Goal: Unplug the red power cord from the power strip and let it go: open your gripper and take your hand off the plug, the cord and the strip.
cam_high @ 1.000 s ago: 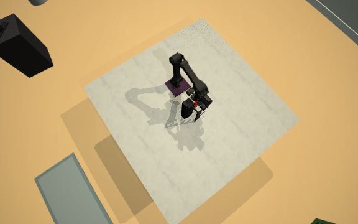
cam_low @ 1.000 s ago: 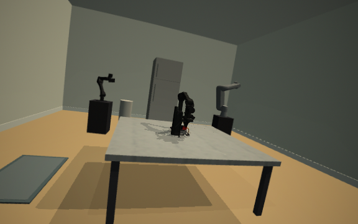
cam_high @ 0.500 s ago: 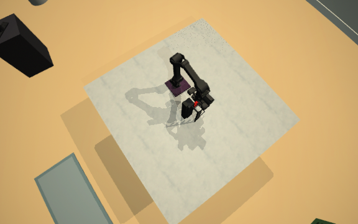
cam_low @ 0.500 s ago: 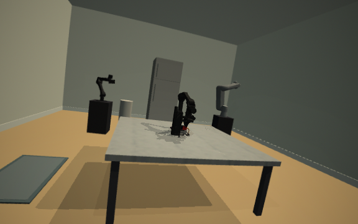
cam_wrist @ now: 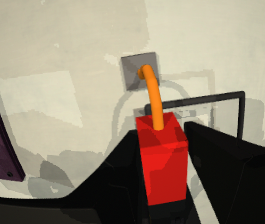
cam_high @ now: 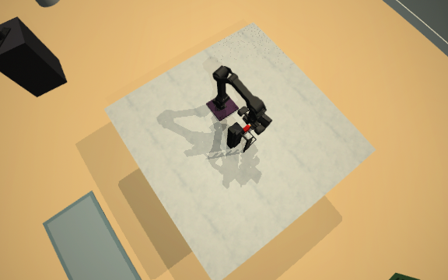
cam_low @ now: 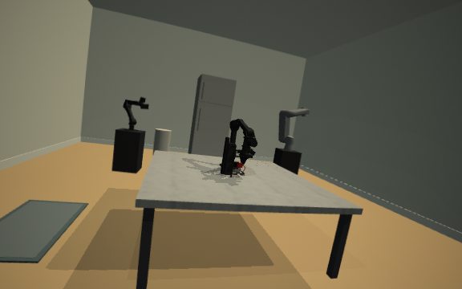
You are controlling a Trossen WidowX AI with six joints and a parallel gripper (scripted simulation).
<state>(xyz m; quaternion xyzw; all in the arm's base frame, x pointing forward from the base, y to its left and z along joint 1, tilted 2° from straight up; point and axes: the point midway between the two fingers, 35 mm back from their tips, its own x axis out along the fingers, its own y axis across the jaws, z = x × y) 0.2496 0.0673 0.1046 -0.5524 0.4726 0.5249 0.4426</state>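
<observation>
Fingers stand open around the red plug [cam_wrist: 161, 159], one dark pad each side, with a gap at its right flank; they must close before a straight pull frees it from the power strip [cam_high: 233, 136] standing upright on the worktop [cam_high: 306, 155]; orange cord [cam_wrist: 152, 96] trails ahead.

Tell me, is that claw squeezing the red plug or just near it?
Just near it: the gripper is open around the red plug, with a gap between plug and right finger.
</observation>
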